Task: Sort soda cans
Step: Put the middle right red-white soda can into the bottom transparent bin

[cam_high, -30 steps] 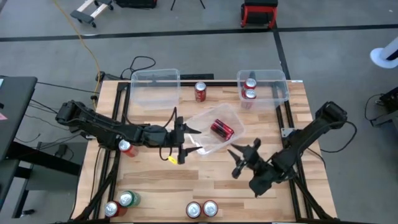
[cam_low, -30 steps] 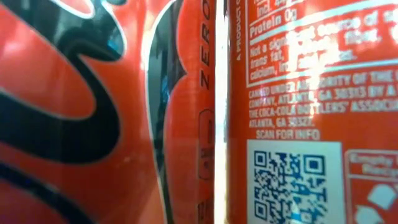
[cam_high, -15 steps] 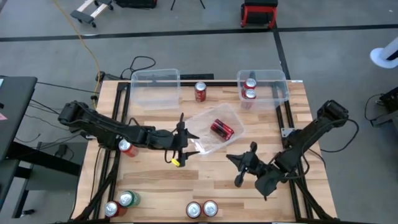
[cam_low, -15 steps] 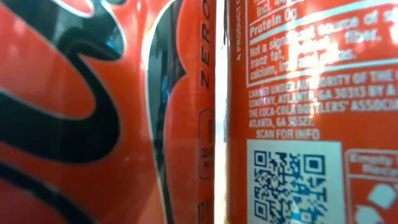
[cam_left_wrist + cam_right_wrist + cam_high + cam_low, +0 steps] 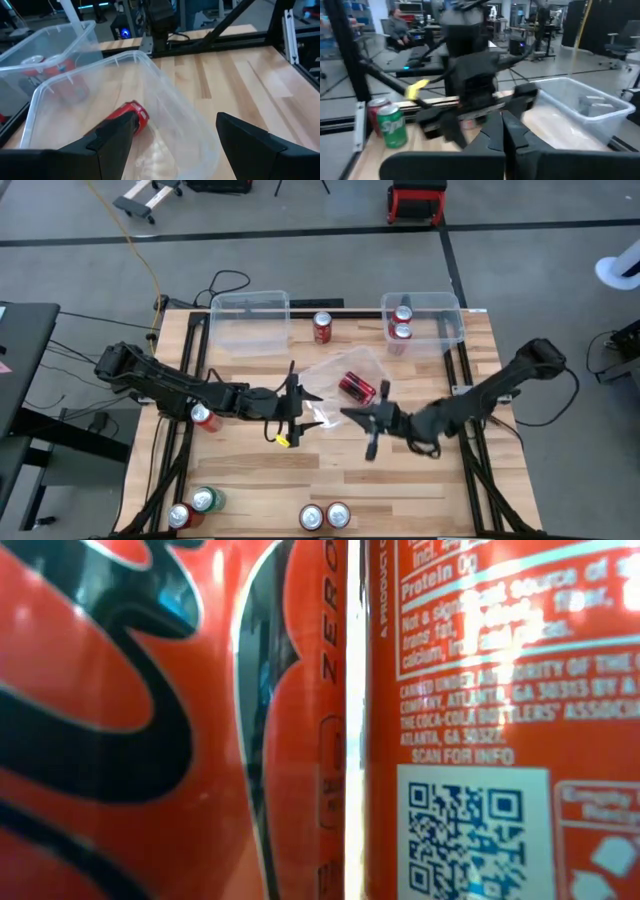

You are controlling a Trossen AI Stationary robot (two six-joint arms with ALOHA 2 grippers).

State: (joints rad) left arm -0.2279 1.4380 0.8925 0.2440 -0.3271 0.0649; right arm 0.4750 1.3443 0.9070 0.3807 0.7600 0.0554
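A clear bin (image 5: pixel 372 363) lies askew at mid-table with a red soda can (image 5: pixel 357 388) on its side inside. My left gripper (image 5: pixel 312 408) is open at the bin's left end. In the left wrist view one finger (image 5: pixel 112 137) stands in front of the can (image 5: pixel 139 112) and the other (image 5: pixel 245 142) stands outside the bin's side wall (image 5: pixel 200 125). My right gripper (image 5: pixel 350 418) is shut and hangs over the table just near of the bin, holding nothing. Other cans stand about the table. My left gripper straddles the bin's side wall (image 5: pixel 200 125), coming level from the table's left, with its fingers wide apart. I cannot tell whether either finger touches the bin.
A red can (image 5: pixel 322 326) stands far-centre between a clear bin (image 5: pixel 250 320) and a far-right bin (image 5: pixel 450 320) holding two red cans (image 5: pixel 402 323). One red can (image 5: pixel 203 417) stands beside my left arm. A green (image 5: pixel 205 500) and three red cans line the near edge. Two red cans (image 5: pixel 150 720) fill the low view.
My right gripper has shut, risen and swung from the near right toward the table's left, ending beside the middle bin with its fingers pointing level at my left gripper. My left gripper has sunk slightly.
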